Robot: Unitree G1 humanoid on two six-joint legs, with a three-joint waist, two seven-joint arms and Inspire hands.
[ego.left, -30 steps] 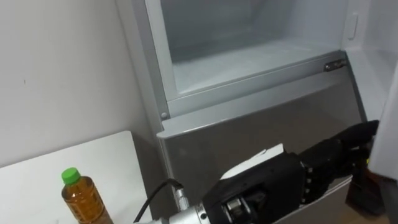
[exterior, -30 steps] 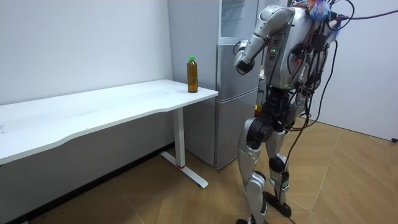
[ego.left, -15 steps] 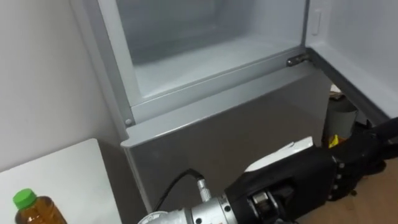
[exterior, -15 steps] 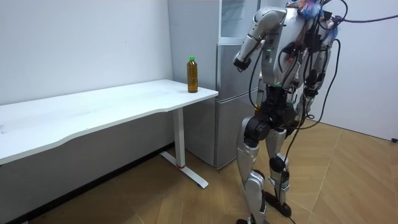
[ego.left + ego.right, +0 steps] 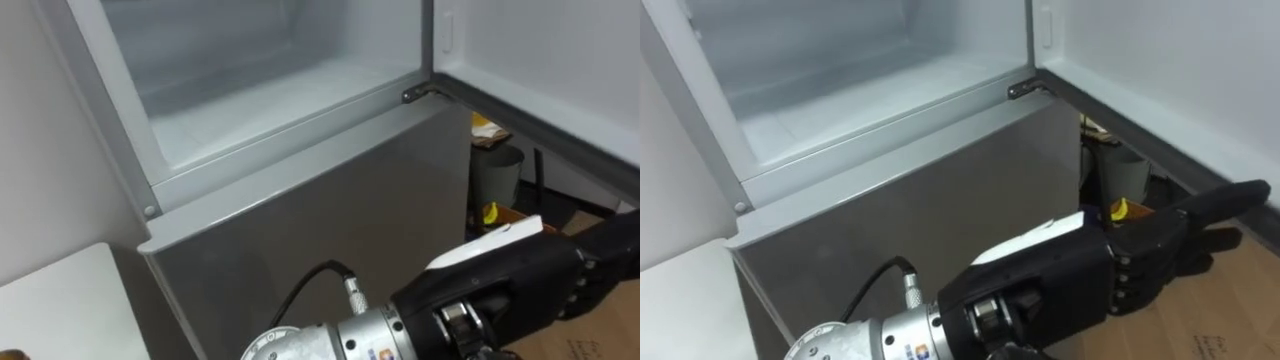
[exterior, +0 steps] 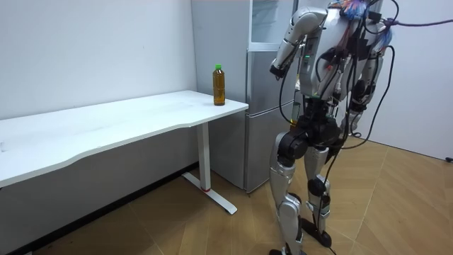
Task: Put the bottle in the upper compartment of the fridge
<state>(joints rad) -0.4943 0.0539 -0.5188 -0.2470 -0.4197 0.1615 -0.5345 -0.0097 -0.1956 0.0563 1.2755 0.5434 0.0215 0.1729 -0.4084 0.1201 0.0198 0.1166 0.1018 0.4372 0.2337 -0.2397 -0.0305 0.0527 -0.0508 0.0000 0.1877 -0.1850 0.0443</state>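
- Since a second ago, the head camera is swinging toward the right side of the fridge [image 5: 300,220], and the left hand [image 5: 1132,268] is reaching further across the fridge's closed lower door.
- That hand is holding nothing, and its fingers [image 5: 1230,196] are stretching out straight, wide open, past the right edge of the lower door.
- The upper compartment [image 5: 250,95] of the fridge is standing open and bare, with its door [image 5: 540,60] swung out on the right.
- The bottle [image 6: 219,85] is standing upright on the table [image 6: 127,120], on the corner nearest the fridge, well apart from the hand.
- The robot is standing upright facing the fridge, its right hand [image 6: 352,123] hanging by its side; I cannot tell its state.
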